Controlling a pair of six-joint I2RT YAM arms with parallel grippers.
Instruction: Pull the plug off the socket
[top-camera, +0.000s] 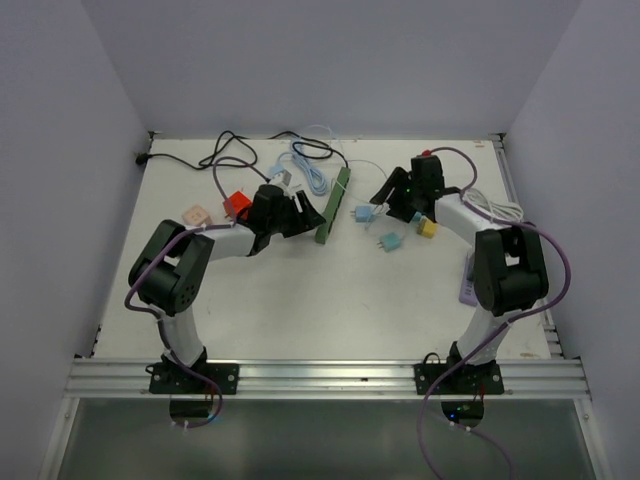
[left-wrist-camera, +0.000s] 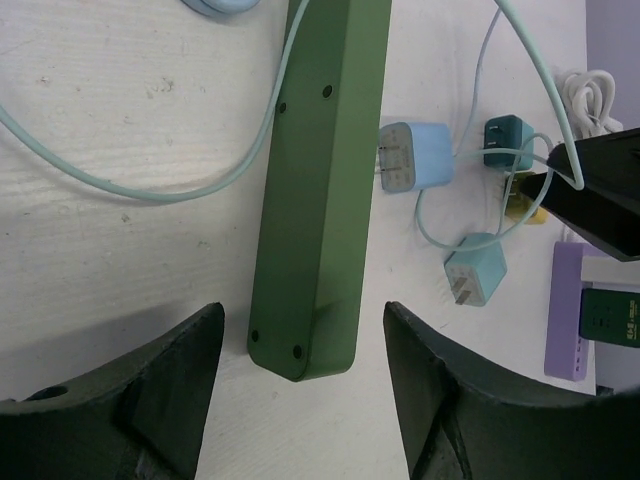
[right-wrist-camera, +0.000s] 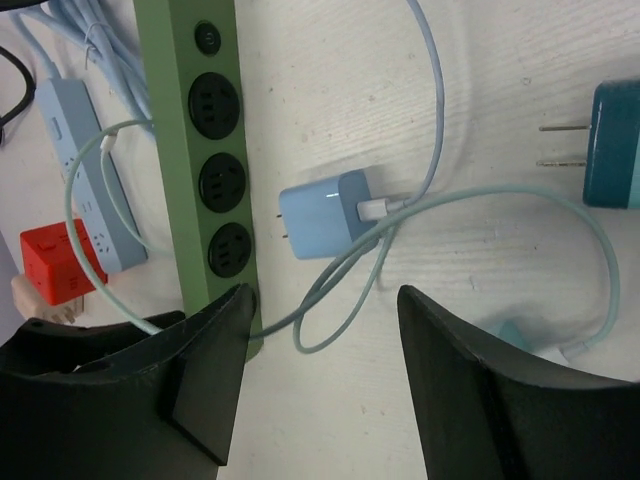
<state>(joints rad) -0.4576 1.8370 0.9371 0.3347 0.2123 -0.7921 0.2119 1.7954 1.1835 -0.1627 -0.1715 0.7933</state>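
The plug (right-wrist-camera: 325, 215), a pale blue cube, lies on the white bench (top-camera: 290, 300), out of its socket. It sits just beside the strip (right-wrist-camera: 200, 150), at the strip's 3 o'clock in the top view. Its two prongs point at the strip's row of round sockets, with a small gap between. A pale cable (right-wrist-camera: 436, 100) leaves the plug's far end and loops over the bench.

The strip is green and stands on its long edge. In the top view it runs from 1 o'clock to 7 o'clock at the middle of the bench.

My left gripper (left-wrist-camera: 302, 320) is open. Its fingers (left-wrist-camera: 170, 380) stand on either side of the strip's 7 o'clock end, with bare bench showing on both sides, and grip nothing. My right gripper (right-wrist-camera: 325, 300) is open too. It hangs over the plug from the 3 o'clock side and holds nothing. The cable loop passes under the gap between its fingers (right-wrist-camera: 470, 370).

Farther out, a teal plug (right-wrist-camera: 615, 145) and a yellow plug (top-camera: 427, 228) lie at 3 o'clock of the pale blue one. A red cube (top-camera: 237, 205) sits at 9 o'clock of the strip. A black cable (top-camera: 200, 160) curls at the bench's 11 o'clock corner. A purple strip (left-wrist-camera: 568, 310) lies near the bench's 3 o'clock edge.
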